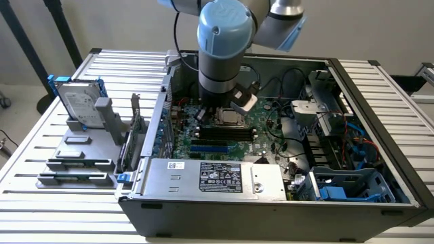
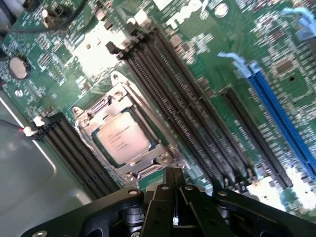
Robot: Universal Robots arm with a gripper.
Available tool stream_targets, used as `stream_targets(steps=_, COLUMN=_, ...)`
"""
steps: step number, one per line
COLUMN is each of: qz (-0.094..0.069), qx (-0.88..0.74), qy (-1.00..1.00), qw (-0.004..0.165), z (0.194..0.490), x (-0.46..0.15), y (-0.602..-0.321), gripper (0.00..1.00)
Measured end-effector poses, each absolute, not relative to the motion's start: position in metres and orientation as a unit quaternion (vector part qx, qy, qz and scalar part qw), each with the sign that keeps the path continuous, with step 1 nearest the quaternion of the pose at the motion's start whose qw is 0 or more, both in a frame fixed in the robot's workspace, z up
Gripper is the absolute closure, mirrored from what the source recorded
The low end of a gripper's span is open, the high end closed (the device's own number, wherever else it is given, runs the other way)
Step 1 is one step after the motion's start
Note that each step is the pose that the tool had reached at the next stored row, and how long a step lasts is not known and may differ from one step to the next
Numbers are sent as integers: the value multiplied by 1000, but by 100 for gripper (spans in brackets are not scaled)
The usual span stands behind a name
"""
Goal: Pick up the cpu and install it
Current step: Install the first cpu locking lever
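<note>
The cpu (image 2: 122, 138), a small square chip with a silvery top, lies flat inside the metal socket frame (image 2: 91, 118) on the green motherboard (image 2: 207, 59). My gripper (image 2: 174, 183) hovers just beside the socket, its two black fingers pressed together with nothing between them. In the exterior view the arm's wrist (image 1: 220, 76) reaches straight down into the open computer case, and the cpu (image 1: 229, 118) shows just below it, near the middle of the motherboard (image 1: 265, 140).
Black memory slots (image 2: 182, 108) and a blue slot (image 2: 281, 113) run beside the socket. Case walls, cables (image 1: 288, 81), a power supply (image 1: 217, 178) and a blue drive cage (image 1: 339, 190) surround the board. On the exterior view's left, a grey holder (image 1: 78, 152) carries a hard drive (image 1: 78, 104) and narrow sticks (image 1: 74, 178).
</note>
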State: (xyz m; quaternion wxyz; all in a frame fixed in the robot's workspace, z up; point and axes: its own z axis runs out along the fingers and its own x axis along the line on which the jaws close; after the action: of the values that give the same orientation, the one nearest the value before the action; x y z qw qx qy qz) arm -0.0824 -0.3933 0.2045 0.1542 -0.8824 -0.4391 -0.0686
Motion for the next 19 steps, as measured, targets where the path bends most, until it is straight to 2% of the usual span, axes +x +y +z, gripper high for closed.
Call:
stream_targets(steps=6, qz=-65, qx=-880, qy=-445, qw=153, z=210, x=-83, y=-375, gripper=89)
stream_targets(steps=19, qz=-51, qx=-856, qy=-492, qw=146, z=226, x=-84, y=-362, gripper=89)
